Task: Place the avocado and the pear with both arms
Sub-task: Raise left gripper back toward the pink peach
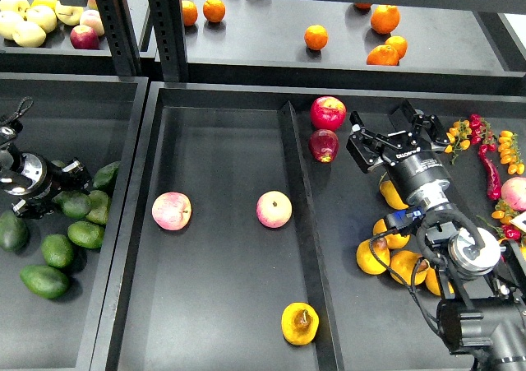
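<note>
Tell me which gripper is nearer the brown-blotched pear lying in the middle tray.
Right. The right gripper hovers up and to the right of the pear; the left gripper sits farther off, over the avocado tray.

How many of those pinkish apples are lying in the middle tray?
2. One pink apple lies toward the left side of the middle tray; the other pink apple lies nearer its right wall. Nothing covers that tray, so none seems hidden.
</note>
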Robot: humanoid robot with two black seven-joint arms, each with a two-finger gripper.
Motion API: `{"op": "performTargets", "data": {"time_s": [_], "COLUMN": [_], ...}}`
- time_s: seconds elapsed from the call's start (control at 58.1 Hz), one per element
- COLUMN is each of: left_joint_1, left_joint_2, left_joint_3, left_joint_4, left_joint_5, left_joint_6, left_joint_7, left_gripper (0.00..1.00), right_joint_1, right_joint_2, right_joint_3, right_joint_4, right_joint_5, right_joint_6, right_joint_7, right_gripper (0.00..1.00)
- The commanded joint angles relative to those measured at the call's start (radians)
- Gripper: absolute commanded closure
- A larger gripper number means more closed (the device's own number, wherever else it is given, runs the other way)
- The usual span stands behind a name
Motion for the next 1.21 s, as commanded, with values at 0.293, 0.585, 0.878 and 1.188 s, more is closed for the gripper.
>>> {"op": "performTargets", "data": {"time_s": [0.293, 0.585, 0.878, 1.188], "left_joint_1": [0.034, 0.034, 0.025, 0.058], "left_joint_2": [-0.035, -0.056, -0.056, -0.005], "left_joint_3": [-0.004, -0.019, -0.073, -0.55], "left_joint_4": [0.082, 0.082, 0.079, 0.044], "left_joint_5": [0.002, 0.002, 0.001, -0.024], "left_joint_6": [0.0, 0.0, 0.0, 0.0], "left_joint_7": [0.0, 0.0, 0.0, 0.0], "left_gripper": [0.37, 0.24, 0.01, 0.01], "right_joint_1": [-0.027, -0.028, -0.039, -0.045], "right_joint_2": [0.0, 0.0, 0.0, 0.0], "right_joint_3": [0.0, 0.0, -0.001, -0.017], "right_joint_4": [0.0, 0.0, 0.003, 0.001], "right_joint_5": [0.0, 0.0, 0.0, 0.0], "right_joint_6": [0.003, 0.002, 0.003, 0.003], "right_joint_7": [0.0, 0.0, -0.001, -0.001], "right_gripper": [0.01, 0.01, 0.01, 0.01]}}
